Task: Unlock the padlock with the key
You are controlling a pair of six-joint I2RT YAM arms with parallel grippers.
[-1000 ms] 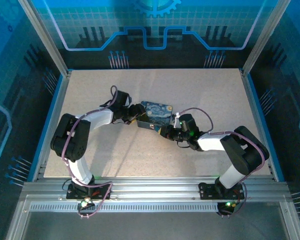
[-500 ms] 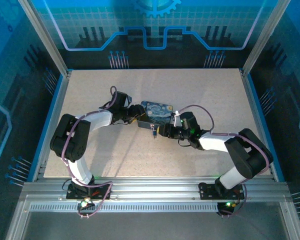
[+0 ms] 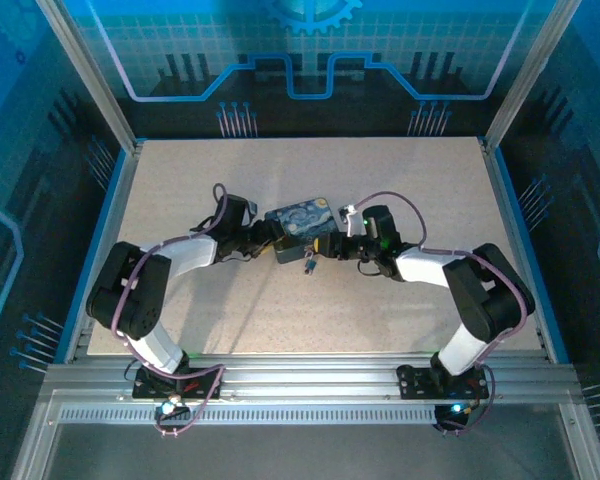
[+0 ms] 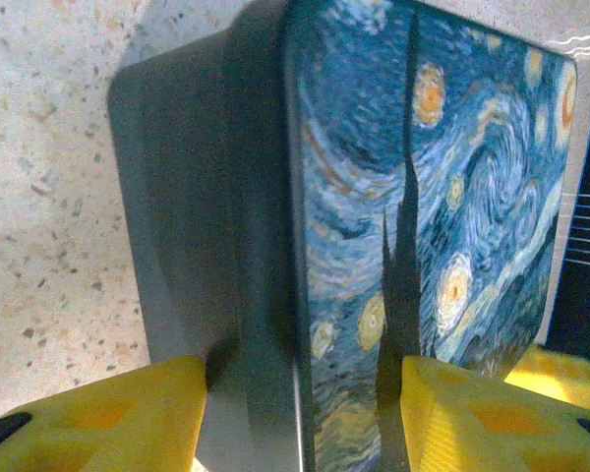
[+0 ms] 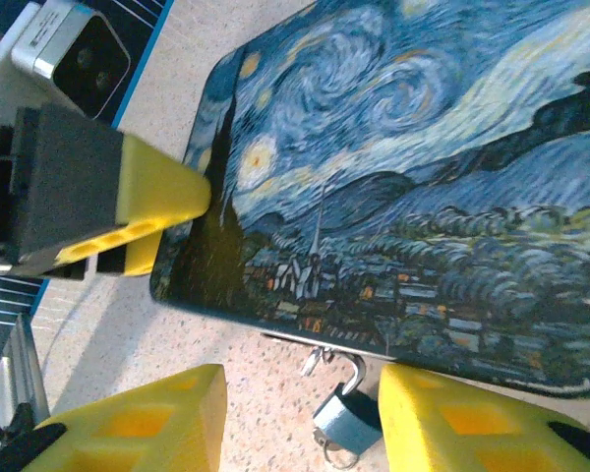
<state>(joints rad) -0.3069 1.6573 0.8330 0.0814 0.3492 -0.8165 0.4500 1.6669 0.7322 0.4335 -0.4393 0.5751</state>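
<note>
The right gripper (image 5: 303, 382) had its jaws spread wide and gripped nothing. The padlock (image 5: 346, 425) lay between its two yellow fingers (image 5: 128, 428), clear of both. It rested on the table (image 5: 118, 324) just beside the long front edge of the tin (image 5: 423, 167). Its shackle curved up toward a small metal catch (image 5: 313, 360) on that edge, but whether it passed through the catch could not be told. A small metal loop (image 5: 326, 454) showed at the padlock's end away from the tin; it could not be told whether this was the key, and no key could be made out for certain.

At the tin's short end, the left gripper (image 4: 303, 374) had its jaws closed on the tin. One finger sat against the dark side wall and the other against the painted lid.

Counted: one padlock, one tin lying near the middle of the table, and two grippers. Each gripper had two yellow fingers and faced the other across the tin.
</note>
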